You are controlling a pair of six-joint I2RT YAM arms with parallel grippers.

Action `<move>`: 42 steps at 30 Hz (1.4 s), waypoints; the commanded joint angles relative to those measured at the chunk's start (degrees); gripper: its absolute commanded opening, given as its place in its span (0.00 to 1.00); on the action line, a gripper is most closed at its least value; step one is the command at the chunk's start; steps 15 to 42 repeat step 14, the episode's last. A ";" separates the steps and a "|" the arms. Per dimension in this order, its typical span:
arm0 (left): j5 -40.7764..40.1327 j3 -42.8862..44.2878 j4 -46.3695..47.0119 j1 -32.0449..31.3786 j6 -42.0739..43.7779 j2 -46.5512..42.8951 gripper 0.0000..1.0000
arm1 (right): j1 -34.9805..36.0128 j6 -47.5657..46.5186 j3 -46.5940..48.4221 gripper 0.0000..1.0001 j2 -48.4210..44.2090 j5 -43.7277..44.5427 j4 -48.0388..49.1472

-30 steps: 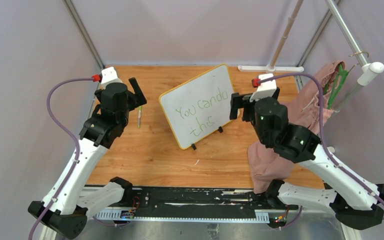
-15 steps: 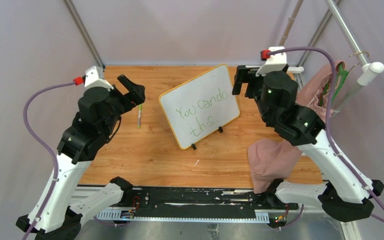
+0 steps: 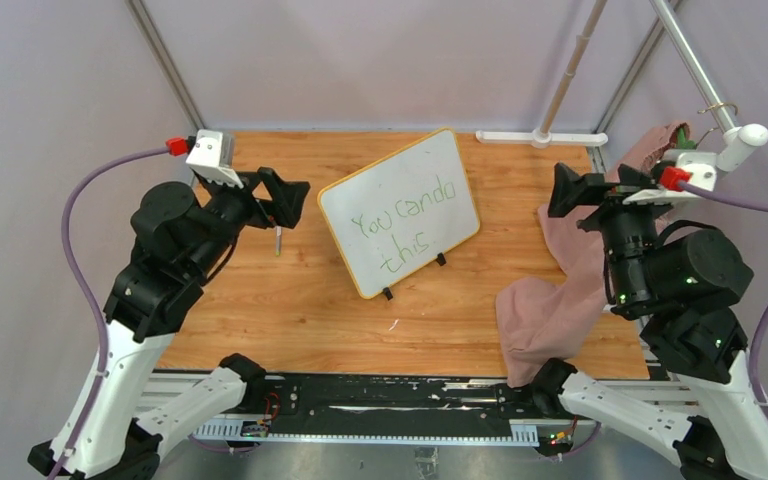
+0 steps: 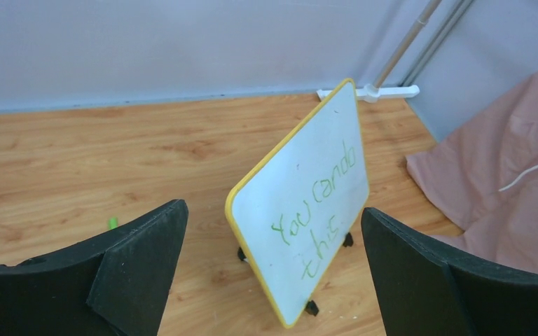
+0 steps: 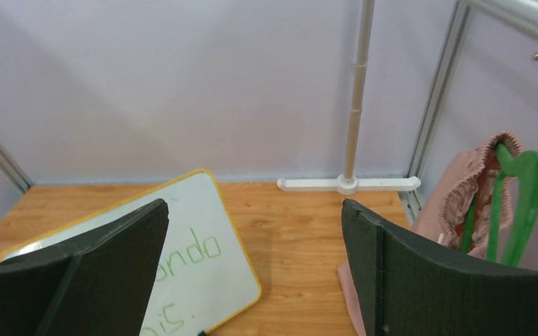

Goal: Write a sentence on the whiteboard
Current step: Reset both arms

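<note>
The whiteboard (image 3: 388, 180) bears the sentence (image 3: 405, 222). Our left gripper (image 3: 287, 198) and right gripper (image 3: 566, 192) flank it, wide and empty; we should avoid bumping it.

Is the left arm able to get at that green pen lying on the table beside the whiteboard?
Probably yes. The left gripper hangs open high up and short of the pen. There is bare wood around the pen, and the whiteboard stands apart to one side. Nothing seems to lie between gripper and pen.
</note>
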 commanded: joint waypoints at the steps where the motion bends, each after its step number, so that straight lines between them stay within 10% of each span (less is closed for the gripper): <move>1: -3.76 0.49 -0.61 -0.27 4.53 -1.83 1.00 | -0.31 -3.98 -6.37 0.96 -2.74 -5.54 0.87; 42: -8.00 0.12 -2.89 -0.27 4.23 -1.84 1.00 | -0.40 -0.42 -10.31 0.98 -5.04 -13.26 1.22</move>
